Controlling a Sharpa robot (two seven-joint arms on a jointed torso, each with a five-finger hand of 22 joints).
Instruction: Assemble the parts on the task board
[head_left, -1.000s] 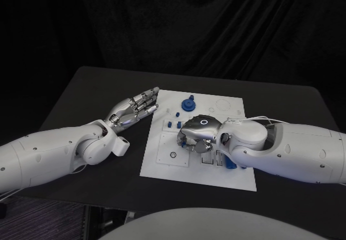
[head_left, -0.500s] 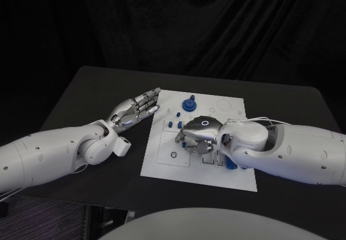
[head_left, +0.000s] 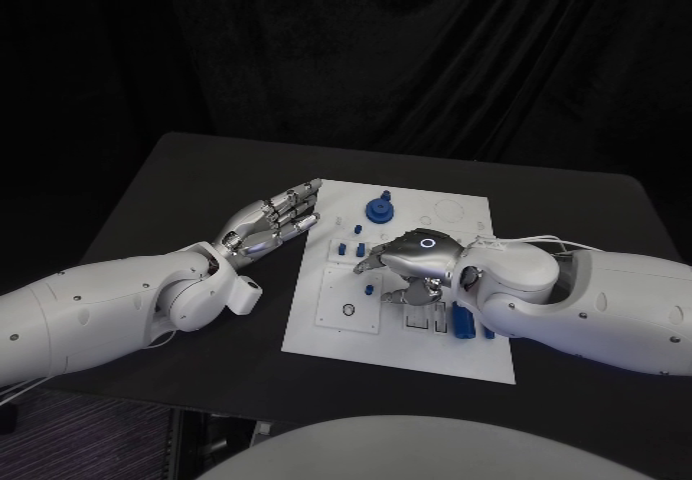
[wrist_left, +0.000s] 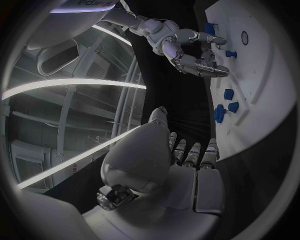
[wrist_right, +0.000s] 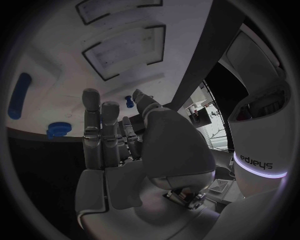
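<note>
Task board (head_left: 325, 335) partly hidden under right robot hand (head_left: 408, 262) (empty); left robot hand (head_left: 270, 224) spread.

Bare table (head_left: 188, 190) beside left hand (head_left: 271, 222); right hand (head_left: 404, 265) over crowded task board (head_left: 325, 345).

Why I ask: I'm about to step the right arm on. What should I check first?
1. Left hand empty: ok, it is open, beside the board's left edge.
2. Right hand empty: ok. It hangs over the board's middle with a peg close by its fingertips.
3. Knob out of the way: ok, it stands near the far edge, apart from both hands.
4. Long part located: ok, it lies on the board beside the right wrist.
5. Board flat on the table: ok.
</note>
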